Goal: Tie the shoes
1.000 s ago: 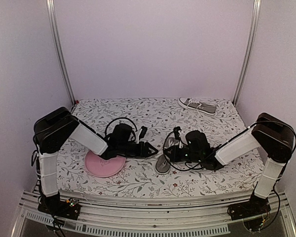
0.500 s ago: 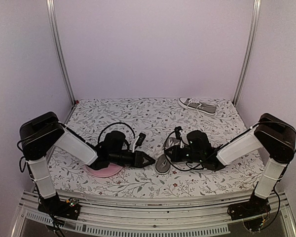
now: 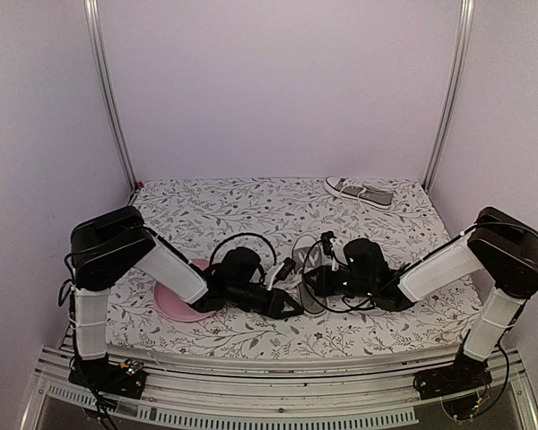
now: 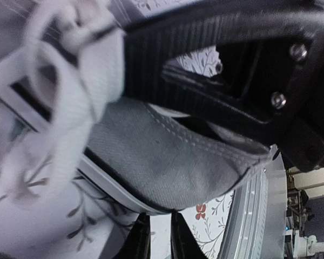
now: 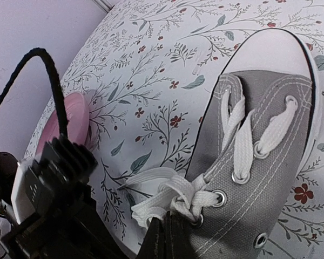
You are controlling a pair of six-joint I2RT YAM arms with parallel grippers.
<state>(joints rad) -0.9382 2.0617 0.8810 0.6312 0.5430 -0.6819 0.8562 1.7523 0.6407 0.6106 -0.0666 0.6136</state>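
Note:
One grey shoe (image 3: 303,255) lies mid-table, toe pointing away. It fills the right wrist view (image 5: 259,178), its white lace (image 5: 173,197) bunched in a loose knot at the top eyelets. My right gripper (image 5: 170,224) is shut on that lace at the knot; it shows at the shoe's right side in the top view (image 3: 314,279). My left gripper (image 3: 296,309) is low at the shoe's near end. In the left wrist view its tips (image 4: 159,237) stand a narrow gap apart, empty, at the edge of the grey canvas (image 4: 167,151). The second shoe (image 3: 360,192) lies at the back right.
A round pink plate (image 3: 181,305) lies left of the shoe, partly under the left arm, and also shows in the right wrist view (image 5: 65,121). The right gripper's black body (image 4: 248,70) hangs just above the shoe. The table's metal front rail (image 4: 254,216) is close.
The left arm has swung right, from over the pink plate to the shoe's near end. The right gripper stays at the shoe, which has shifted slightly.

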